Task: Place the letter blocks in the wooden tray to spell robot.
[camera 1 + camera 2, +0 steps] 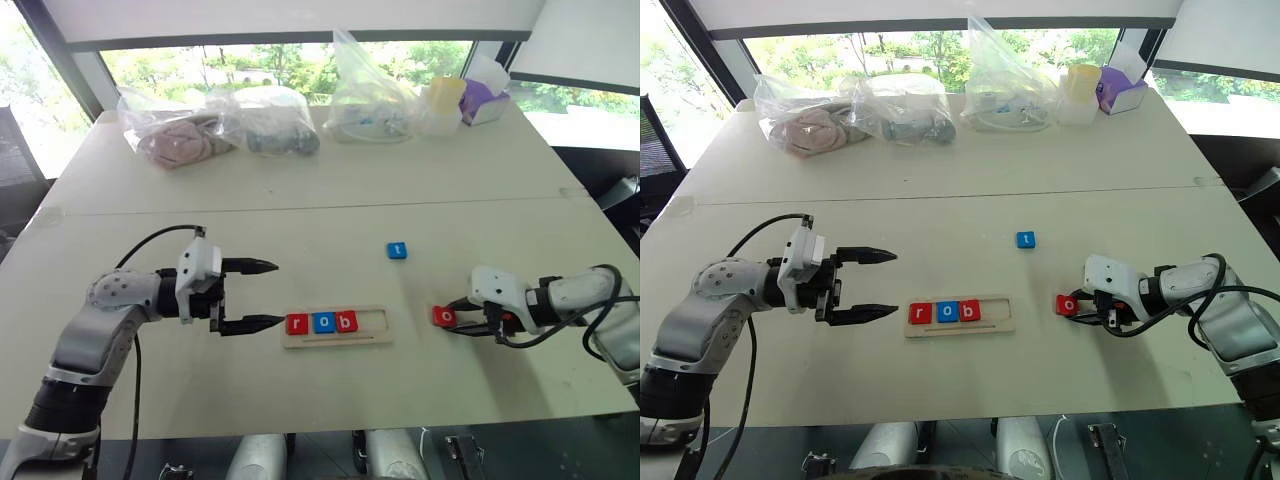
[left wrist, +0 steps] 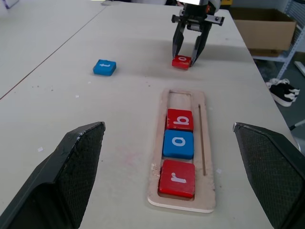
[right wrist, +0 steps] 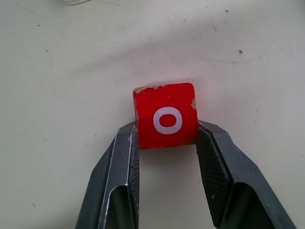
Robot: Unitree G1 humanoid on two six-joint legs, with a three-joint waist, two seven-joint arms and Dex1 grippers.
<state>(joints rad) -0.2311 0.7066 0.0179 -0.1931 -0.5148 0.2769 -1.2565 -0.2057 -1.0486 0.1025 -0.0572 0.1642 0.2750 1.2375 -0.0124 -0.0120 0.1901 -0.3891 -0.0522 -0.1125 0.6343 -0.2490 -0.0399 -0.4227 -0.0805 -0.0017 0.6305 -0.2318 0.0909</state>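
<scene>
Right gripper (image 3: 167, 143): jaws closed on the red o block (image 3: 166, 115), which lies flat on the counter (image 1: 330, 180) to the right of the tray (image 1: 372, 340) and apart from it. The jaws contact only the near portion of the block's two side faces; the far half projects beyond the fingertips.

Left gripper (image 1: 262, 295): jaws wide open, empty, hovering just beside the tray's left end.

Tray contents, left to right: red r (image 1: 297, 323), blue o (image 1: 323, 322), red b (image 1: 347, 321). Only the right-hand slot is vacant. The blue t block (image 1: 397, 250) lies on the counter beyond the tray, well apart from it.

Probable step: lift the red o block and seat it in the fourth slot.

Failure modes:

1. Slip or pivot. Cause: shallow purchase near the block's edge. The block may rotate between the jaws on lifting, or drop.
2. Misseating. Cause: the slot fits closely. A tilted or offset block may land on the rim or on the red b.
3. Letter disturbance. Cause: jaws descending beside the red b may push it, shifting the seated row.
4. Tray shift. Cause: the tray rests loose on the counter; a sideways press could slide it towards the left gripper.
</scene>
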